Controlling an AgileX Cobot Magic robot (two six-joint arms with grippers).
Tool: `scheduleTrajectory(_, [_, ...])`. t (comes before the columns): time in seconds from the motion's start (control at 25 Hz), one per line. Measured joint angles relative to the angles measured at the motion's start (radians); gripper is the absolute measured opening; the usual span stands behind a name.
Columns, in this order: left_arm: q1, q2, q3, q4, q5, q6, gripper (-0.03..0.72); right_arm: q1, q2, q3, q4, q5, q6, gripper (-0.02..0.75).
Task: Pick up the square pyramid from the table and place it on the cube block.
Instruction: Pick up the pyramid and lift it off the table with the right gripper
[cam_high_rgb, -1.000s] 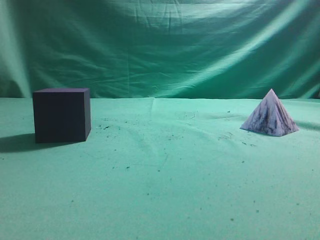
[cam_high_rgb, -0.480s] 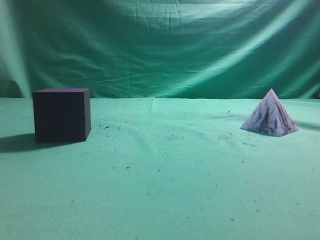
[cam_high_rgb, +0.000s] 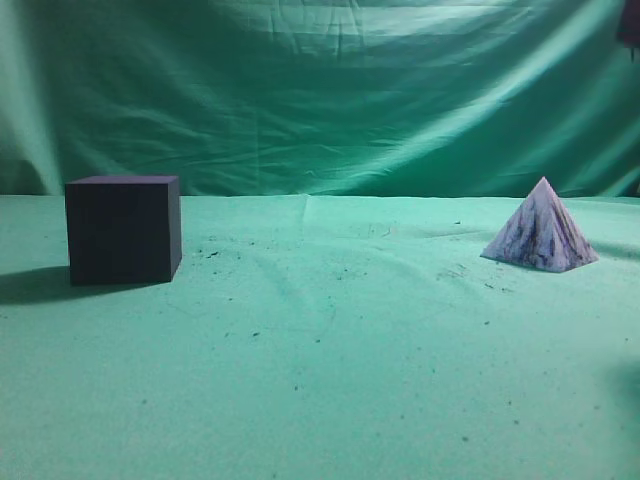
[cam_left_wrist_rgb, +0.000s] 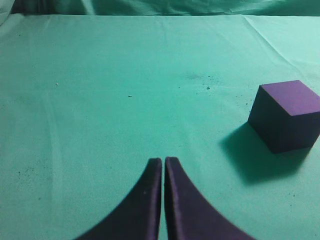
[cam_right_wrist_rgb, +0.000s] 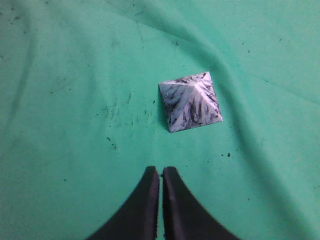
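Right wrist view: the right gripper (cam_right_wrist_rgb: 160, 172) was seen closed and empty above the marbled square pyramid (cam_right_wrist_rgb: 191, 100); the left gripper (cam_left_wrist_rgb: 163, 162) likewise, cube block (cam_left_wrist_rgb: 287, 115) untouched on the counter (cam_high_rgb: 330, 350).

The surface (cam_high_rgb: 330, 380) is wrinkled green cloth, matt, flecked with dark specks. The cube (cam_high_rgb: 122, 230) looks matt, smooth and plain. The pyramid (cam_right_wrist_rgb: 190, 101) has a smooth white finish with dark marbled streaks.

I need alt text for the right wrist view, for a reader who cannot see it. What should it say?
Seen from above, a white square pyramid with dark marbled streaks sits on the wrinkled green table cloth, untouched. The right gripper, its two dark fingers shut together and holding nothing, points toward it from the bottom edge.
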Motion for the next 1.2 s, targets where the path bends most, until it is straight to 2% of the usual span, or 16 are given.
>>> scheduleTrajectory(0.04, [0.0,0.0,0.0,0.0,0.0,0.0,0.0,0.0,0.035,-0.009,-0.002,0.0,0.001,0.065])
scheduleTrajectory(0.08, [0.0,0.0,0.0,0.0,0.0,0.0,0.0,0.0,0.068,-0.016,-0.006,-0.002,0.002,0.065])
scheduleTrajectory(0.12, [0.0,0.0,0.0,0.0,0.0,0.0,0.0,0.0,0.096,-0.024,-0.006,-0.002,0.004,0.124])
scheduleTrajectory(0.2, [0.0,0.0,0.0,0.0,0.0,0.0,0.0,0.0,0.159,-0.042,-0.006,-0.002,0.005,0.268])
scheduleTrajectory(0.28, [0.0,0.0,0.0,0.0,0.0,0.0,0.0,0.0,0.217,-0.064,0.003,-0.004,0.005,0.469])
scheduleTrajectory(0.32, [0.0,0.0,0.0,0.0,0.0,0.0,0.0,0.0,0.217,-0.064,0.003,-0.004,0.005,0.469])
scheduleTrajectory(0.4, [0.0,0.0,0.0,0.0,0.0,0.0,0.0,0.0,0.29,-0.096,0.01,-0.028,0.005,0.642])
scheduleTrajectory(0.8, [0.0,0.0,0.0,0.0,0.0,0.0,0.0,0.0,0.533,-0.215,-0.001,-0.093,0.005,0.643])
scheduleTrajectory(0.84, [0.0,0.0,0.0,0.0,0.0,0.0,0.0,0.0,0.55,-0.225,-0.007,-0.095,0.005,0.603])
scheduleTrajectory(0.96, [0.0,0.0,0.0,0.0,0.0,0.0,0.0,0.0,0.596,-0.243,-0.027,-0.1,0.005,0.602])
scheduleTrajectory(1.16, [0.0,0.0,0.0,0.0,0.0,0.0,0.0,0.0,0.625,-0.256,-0.082,-0.1,0.003,0.43])
scheduleTrajectory(1.2, [0.0,0.0,0.0,0.0,0.0,0.0,0.0,0.0,0.626,-0.26,-0.094,-0.1,0.002,0.439])
